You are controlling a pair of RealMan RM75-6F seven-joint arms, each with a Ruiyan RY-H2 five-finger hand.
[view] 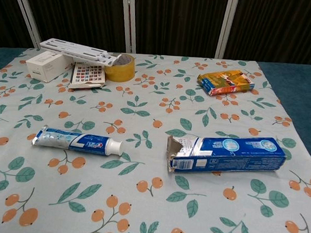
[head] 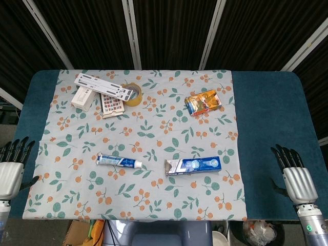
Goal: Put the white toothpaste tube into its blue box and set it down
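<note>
The white and blue toothpaste tube (head: 119, 162) (view: 78, 141) lies flat on the floral cloth, left of centre, its cap pointing right. The blue box (head: 192, 166) (view: 227, 153) lies to its right, its open flap end facing the tube across a small gap. My left hand (head: 12, 169) hangs off the table's left edge, fingers apart and holding nothing. Over the table's right side, my right hand (head: 297, 180) is the same, fingers spread and empty. Neither hand shows in the chest view.
At the back left sit a white box (head: 83, 97), a white perforated bar (head: 105, 86), a roll of yellow tape (head: 133, 94) and a patterned card (head: 111, 105). An orange packet (head: 204, 101) lies at the back right. The floral cloth (head: 154, 138) covers the blue table (head: 271, 118).
</note>
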